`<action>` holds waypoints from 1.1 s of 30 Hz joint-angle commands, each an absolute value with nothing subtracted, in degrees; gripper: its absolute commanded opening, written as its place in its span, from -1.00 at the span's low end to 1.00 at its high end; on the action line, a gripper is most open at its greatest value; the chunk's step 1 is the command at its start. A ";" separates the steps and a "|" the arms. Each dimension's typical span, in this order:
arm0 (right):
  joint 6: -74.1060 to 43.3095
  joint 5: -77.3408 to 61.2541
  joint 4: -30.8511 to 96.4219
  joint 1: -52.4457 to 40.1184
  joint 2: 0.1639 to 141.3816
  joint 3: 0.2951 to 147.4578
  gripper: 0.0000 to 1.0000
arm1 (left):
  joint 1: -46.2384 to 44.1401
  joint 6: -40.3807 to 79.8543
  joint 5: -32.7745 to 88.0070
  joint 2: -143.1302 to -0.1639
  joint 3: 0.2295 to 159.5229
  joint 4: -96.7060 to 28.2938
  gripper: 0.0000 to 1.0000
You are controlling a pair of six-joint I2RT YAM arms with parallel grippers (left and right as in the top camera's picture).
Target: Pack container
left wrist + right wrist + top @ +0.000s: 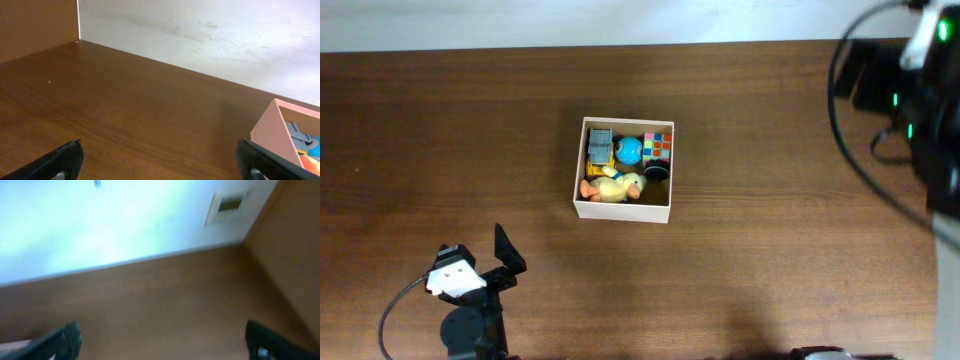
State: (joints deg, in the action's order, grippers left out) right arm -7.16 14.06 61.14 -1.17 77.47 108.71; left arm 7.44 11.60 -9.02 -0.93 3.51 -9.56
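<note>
The container is a square shallow box with white walls in the middle of the wooden table. Inside it lie a yellow duck, a blue ball, a multicoloured cube, a grey and yellow toy and a small black round thing. My left gripper stands open near the front left, well apart from the box. In the left wrist view the left gripper is empty, with a corner of the container at the right edge. My right gripper is open and empty over bare table.
The right arm with its black cables fills the far right edge in the overhead view. A pale wall runs along the table's far side. The right wrist view is blurred.
</note>
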 commanded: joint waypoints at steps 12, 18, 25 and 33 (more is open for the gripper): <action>-5.87 7.25 27.44 -1.50 37.34 47.48 0.97 | 7.18 10.63 -8.58 -0.34 2.81 -9.26 0.98; 0.23 -0.47 16.62 -1.50 24.45 29.17 0.97 | 7.18 10.63 -8.58 -0.34 2.81 -9.26 0.98; 0.19 -3.29 12.99 -1.50 11.31 16.99 0.97 | 7.18 10.63 -8.58 -0.34 2.81 -9.26 0.99; 0.23 -5.56 13.08 -1.50 3.62 9.63 0.98 | 7.18 10.63 -8.58 -0.34 2.81 -9.26 0.98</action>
